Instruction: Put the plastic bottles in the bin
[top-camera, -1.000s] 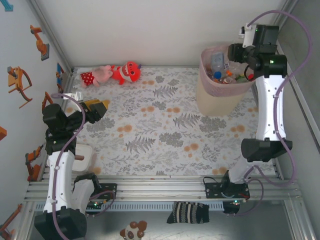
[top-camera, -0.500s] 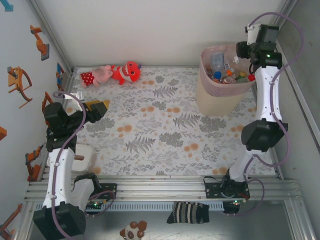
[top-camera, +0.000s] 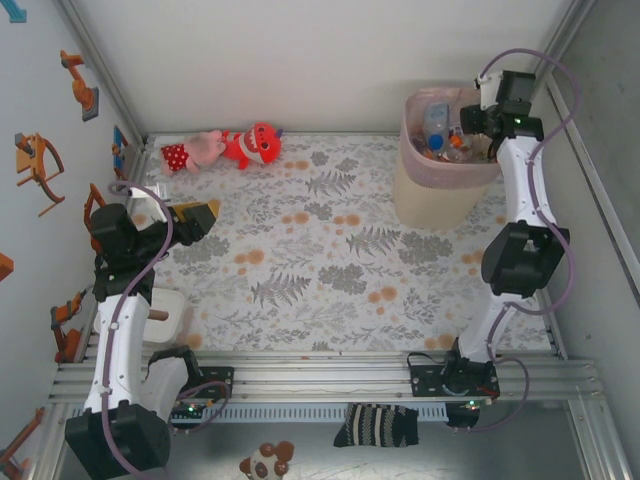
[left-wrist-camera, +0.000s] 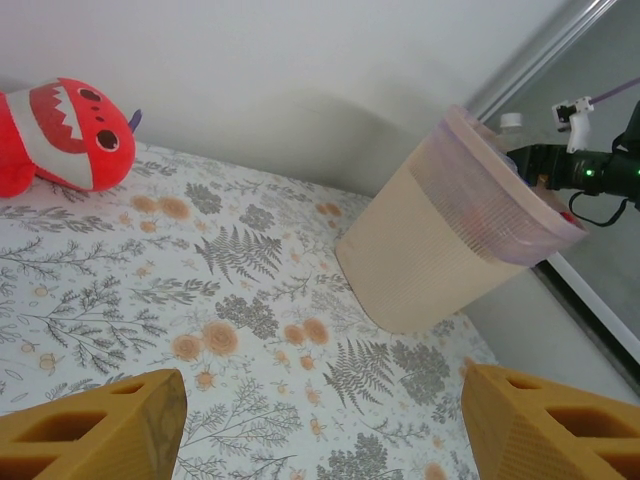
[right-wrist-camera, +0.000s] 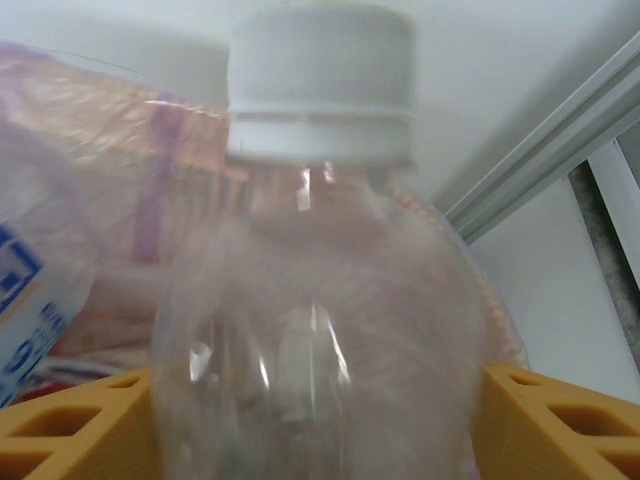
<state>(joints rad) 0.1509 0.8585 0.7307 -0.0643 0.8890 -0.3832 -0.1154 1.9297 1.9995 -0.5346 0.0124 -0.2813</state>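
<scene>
The right claw (right-wrist-camera: 315, 420) is at the far right corner, over the open top of the bin (top-camera: 440, 195). Between its two orange fingers (right-wrist-camera: 70, 425) stands a clear bottle (right-wrist-camera: 315, 300) with a white cap (right-wrist-camera: 320, 85), upright. Its sides seem to reach both fingers, but whether the claw presses it or only stands around it I cannot tell. Behind the bottle is the pink upper wall of the bin. Inside the bin lie several more bottles (top-camera: 437, 138). The left claw (left-wrist-camera: 322, 400) is open and holds nothing. It hangs over the flowered table (top-camera: 320, 250) at the left side, well apart from the bin and pointing toward it. A red plush toy (top-camera: 255, 145) and a pink one (top-camera: 200, 150) lie at the back edge.
</scene>
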